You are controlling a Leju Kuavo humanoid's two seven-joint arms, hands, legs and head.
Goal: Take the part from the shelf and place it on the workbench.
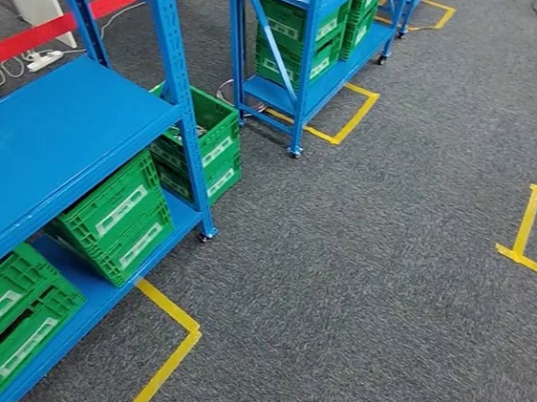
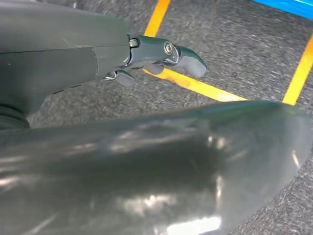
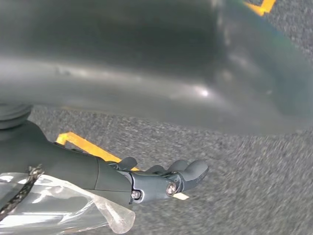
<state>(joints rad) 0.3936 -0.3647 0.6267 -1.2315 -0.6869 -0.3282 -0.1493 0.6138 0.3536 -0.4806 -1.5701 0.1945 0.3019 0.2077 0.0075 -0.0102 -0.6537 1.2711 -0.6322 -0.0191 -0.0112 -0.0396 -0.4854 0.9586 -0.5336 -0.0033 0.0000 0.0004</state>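
Observation:
In the right wrist view my right hand (image 3: 147,182) hangs above the grey carpet and holds nothing, with clear plastic and a dark braided piece by its wrist and forearm. Its fingers reach forward, only slightly curled. My left hand (image 2: 155,53) in the left wrist view hangs over the carpet with its fingers stretched out and nothing in them. The blue shelf (image 1: 47,139) stands at the left of the head view, its top board bare.
Green crates (image 1: 115,214) sit on the shelf's lower board. A second blue shelf (image 1: 305,61) with green crates stands further back. Yellow tape (image 1: 171,344) marks squares on the grey carpet (image 1: 357,297), and a red stripe (image 1: 52,25) runs at the far left.

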